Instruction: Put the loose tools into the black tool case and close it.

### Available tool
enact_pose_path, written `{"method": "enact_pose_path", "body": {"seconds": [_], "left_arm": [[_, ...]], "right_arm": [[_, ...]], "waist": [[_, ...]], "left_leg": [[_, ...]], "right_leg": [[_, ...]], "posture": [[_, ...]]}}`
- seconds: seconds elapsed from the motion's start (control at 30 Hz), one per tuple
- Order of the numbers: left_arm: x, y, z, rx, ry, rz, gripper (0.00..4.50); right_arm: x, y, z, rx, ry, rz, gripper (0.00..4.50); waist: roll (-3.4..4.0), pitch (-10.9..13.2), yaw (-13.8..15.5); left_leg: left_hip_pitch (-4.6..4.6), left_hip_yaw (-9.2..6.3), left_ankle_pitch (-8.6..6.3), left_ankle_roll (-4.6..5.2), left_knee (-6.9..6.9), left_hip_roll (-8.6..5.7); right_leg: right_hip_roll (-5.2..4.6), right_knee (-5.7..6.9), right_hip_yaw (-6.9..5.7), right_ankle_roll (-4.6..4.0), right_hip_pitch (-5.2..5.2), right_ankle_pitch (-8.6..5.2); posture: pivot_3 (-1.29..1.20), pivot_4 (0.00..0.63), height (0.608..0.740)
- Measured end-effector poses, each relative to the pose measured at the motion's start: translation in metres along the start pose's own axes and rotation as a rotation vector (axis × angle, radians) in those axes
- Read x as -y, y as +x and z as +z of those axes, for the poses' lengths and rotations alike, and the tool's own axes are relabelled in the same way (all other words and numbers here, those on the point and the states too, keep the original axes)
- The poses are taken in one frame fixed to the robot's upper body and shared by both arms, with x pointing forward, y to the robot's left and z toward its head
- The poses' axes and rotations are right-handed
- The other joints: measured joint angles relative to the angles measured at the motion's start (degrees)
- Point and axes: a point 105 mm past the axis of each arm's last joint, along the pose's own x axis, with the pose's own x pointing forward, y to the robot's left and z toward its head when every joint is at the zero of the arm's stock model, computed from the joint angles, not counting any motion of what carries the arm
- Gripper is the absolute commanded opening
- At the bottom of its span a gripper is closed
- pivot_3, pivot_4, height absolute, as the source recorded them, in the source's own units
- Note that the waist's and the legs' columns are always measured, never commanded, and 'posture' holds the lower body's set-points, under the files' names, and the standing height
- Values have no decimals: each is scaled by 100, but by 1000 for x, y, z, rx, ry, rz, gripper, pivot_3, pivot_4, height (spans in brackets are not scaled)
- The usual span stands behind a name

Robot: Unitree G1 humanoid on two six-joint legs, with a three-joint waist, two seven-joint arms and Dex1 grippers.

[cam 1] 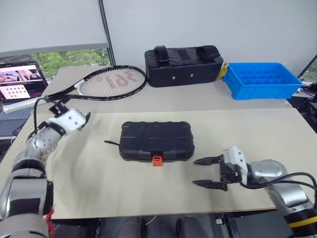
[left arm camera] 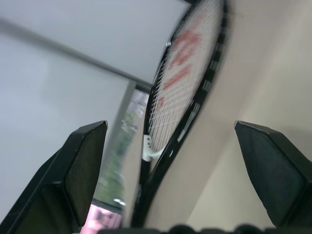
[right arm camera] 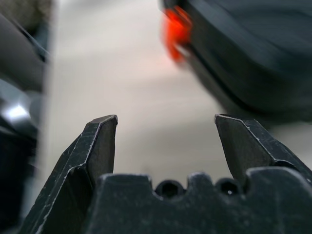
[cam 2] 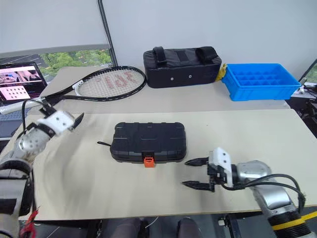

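Two tools in play, and both are spread wide with nothing between their fingers. The left tool (cam 1: 85,118) hovers over the surface's left edge, pointing toward the back, and its wrist view looks straight along the racket (cam 1: 110,82), which lies across the back-left part of the surface with its handle running off toward the left edge. The right tool (cam 1: 208,173) hangs near the front edge, right of centre, fingers aimed left at the case and stopping short of it, with open board between them.

Along the back edge sits a black bag (cam 1: 183,65) with two handles, and just right of it a blue tray (cam 1: 261,80) with a gridded inside, near the back-right corner. A laptop (cam 1: 20,81) with a lit screen stands off the back-left corner.

Now the case (cam 1: 157,140): it lies flat at the middle of the surface, lid down, ribbed top facing up, its orange latch (cam 1: 157,160) at the middle of the side facing the front edge. A thin dark strip pokes out at its left end; what it is I cannot tell.

Pale beige board makes up the surface (cam 1: 99,173). Behind it, a light wall, a dark pole rising up, and a window with greenery at the left.
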Motion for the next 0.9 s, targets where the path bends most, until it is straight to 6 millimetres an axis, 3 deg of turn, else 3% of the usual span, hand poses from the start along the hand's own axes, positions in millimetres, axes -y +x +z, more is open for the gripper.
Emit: {"method": "enact_pose_path", "body": {"seconds": [0.03,0.13,0.23,0.3,0.37,0.43,0.53,0.7,0.9], "left_arm": [[0,6,6,15,-48,-23,4468],[15,33,48,152,-210,-164,4468],[29,44,74,237,-256,-264,4468],[45,47,83,261,-278,-352,4468],[67,50,95,292,-280,-446,4468],[91,48,99,298,-296,-550,4468],[111,46,100,285,-325,-640,4468],[132,50,115,293,-363,-731,4468],[150,47,125,284,-301,-820,4468]], "right_arm": [[-1,4,-1,1,18,4,3700],[2,33,4,16,17,6,3700],[24,48,12,41,-36,-88,3700],[57,55,16,53,-72,-247,3700],[89,51,26,77,-101,-410,3700],[121,37,52,135,-173,-572,3700],[133,29,56,145,-203,-656,3700],[122,33,42,151,-131,-637,3700],[80,44,16,89,59,-549,3700]], "waist": [[-3,1,0],[-8,2,4],[-10,3,-38],[-12,4,-104],[-10,7,-102],[-10,6,-88],[-10,6,-70],[-8,4,-53],[2,-14,-46]], "left_leg": [[2,-1,-1,1,2,-1],[3,-7,-1,1,12,-3],[12,-7,0,0,12,-4],[16,-3,6,-8,10,-4],[12,-5,14,-20,7,-3],[12,-7,23,-36,3,2],[9,-9,25,-39,0,3],[5,-7,19,-30,0,-1],[34,-11,-23,35,3,-2]], "right_leg": [[1,-5,-3,3,5,2],[5,-10,-9,7,17,5],[12,-11,-4,8,25,5],[19,-9,4,3,23,9],[17,-3,5,2,13,14],[24,-2,8,-3,11,16],[27,-5,8,-3,11,16],[19,-13,11,9,32,20],[10,-33,18,22,67,15]], "posture": [[0,150,729],[0,150,729],[0,150,729],[0,150,729],[0,150,729],[0,150,729],[0,150,729],[0,150,729],[0,150,729]]}}
